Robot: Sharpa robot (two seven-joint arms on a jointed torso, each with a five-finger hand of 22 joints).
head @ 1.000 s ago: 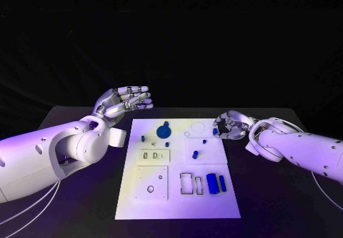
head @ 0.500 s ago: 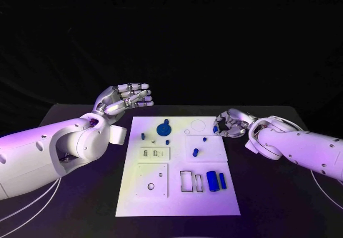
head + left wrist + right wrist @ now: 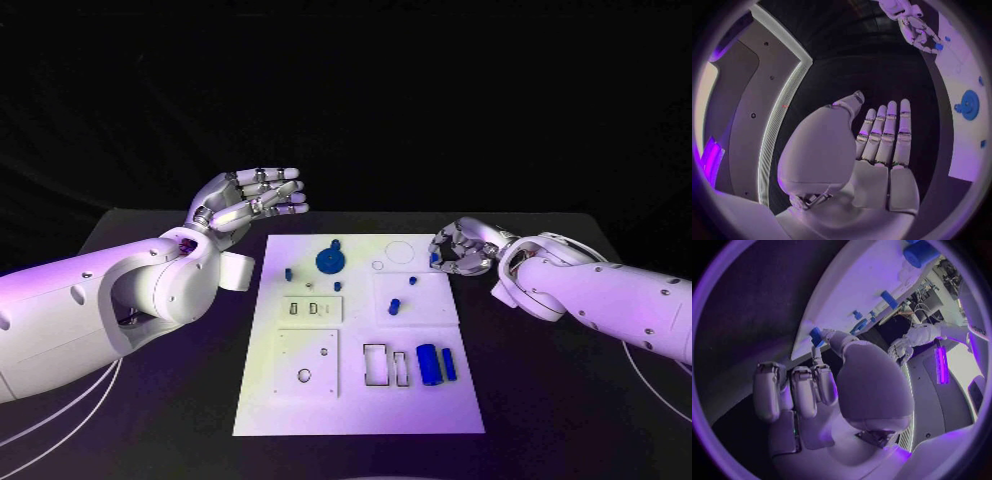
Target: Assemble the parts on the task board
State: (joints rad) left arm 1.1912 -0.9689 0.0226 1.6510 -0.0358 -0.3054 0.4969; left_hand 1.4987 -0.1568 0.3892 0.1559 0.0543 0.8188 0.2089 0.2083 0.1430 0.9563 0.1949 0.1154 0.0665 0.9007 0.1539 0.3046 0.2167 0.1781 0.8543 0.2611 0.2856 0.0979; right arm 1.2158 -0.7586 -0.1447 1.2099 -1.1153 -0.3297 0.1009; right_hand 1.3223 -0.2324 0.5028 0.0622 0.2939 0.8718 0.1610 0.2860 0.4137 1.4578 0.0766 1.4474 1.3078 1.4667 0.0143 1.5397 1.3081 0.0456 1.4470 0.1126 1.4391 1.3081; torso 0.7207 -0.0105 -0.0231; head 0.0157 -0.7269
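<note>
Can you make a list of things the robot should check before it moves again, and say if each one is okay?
1. Right hand holds a small blue part between thumb and finger: ok.
2. Left hand is open, raised clear of the task board: ok.
3. Task board lies flat in the middle of the table: ok.
4. Blue disc sits at the board's far end, away from the held part: ok.
5. Which slot the held part fits: cannot tell.

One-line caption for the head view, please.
Right hand pinches a blue part at the board edge; left hand open.
</note>
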